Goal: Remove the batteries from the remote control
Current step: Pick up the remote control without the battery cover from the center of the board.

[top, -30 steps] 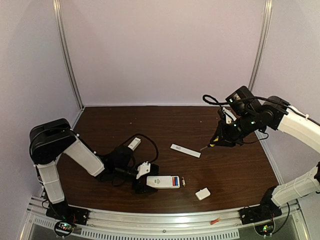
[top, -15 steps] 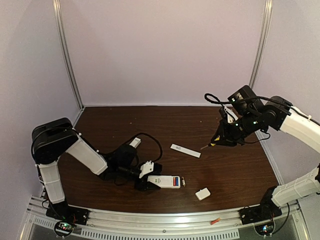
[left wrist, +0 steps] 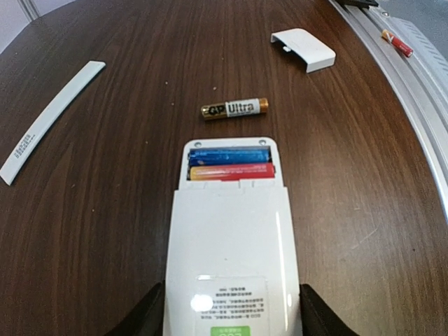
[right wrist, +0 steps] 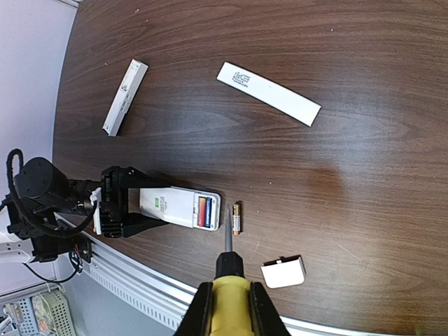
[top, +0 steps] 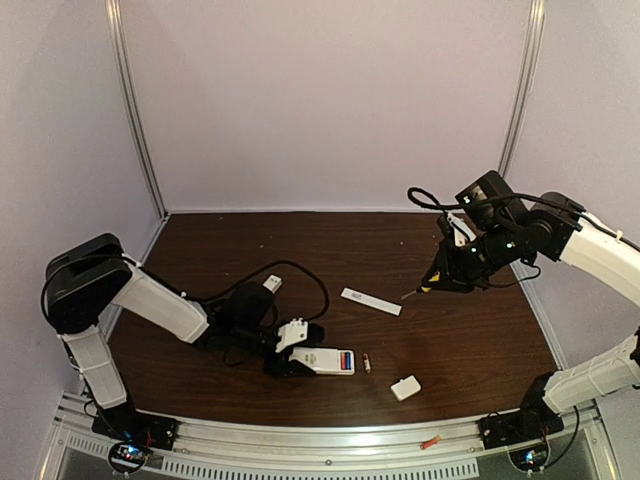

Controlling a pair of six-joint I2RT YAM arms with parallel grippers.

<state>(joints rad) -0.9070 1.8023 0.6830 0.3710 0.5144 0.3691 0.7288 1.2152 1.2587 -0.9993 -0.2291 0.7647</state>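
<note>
The white remote control [left wrist: 231, 245] lies on the table with its compartment open. A blue battery [left wrist: 227, 157] and a red-and-gold battery [left wrist: 231, 171] sit inside it. A loose gold-and-black battery [left wrist: 234, 108] lies just beyond the remote's end, and also shows in the top view [top: 367, 363]. My left gripper [left wrist: 231, 320] is shut on the remote's rear end [top: 322, 361]. My right gripper [right wrist: 229, 311] is shut on the yellow-handled screwdriver [right wrist: 227, 294] and holds it in the air at the right [top: 440, 278], its tip well away from the remote.
The small white cover [top: 405, 387] lies near the front edge. A long white strip [top: 371, 301] lies mid-table. A small white box [top: 268, 286] lies behind the left gripper. A red-and-gold cell [top: 430, 441] rests on the front metal rail [top: 300, 445].
The left arm's shoulder and elbow have swung to the left, and the remote in its gripper has shifted slightly. The right arm with the screwdriver has barely moved.
</note>
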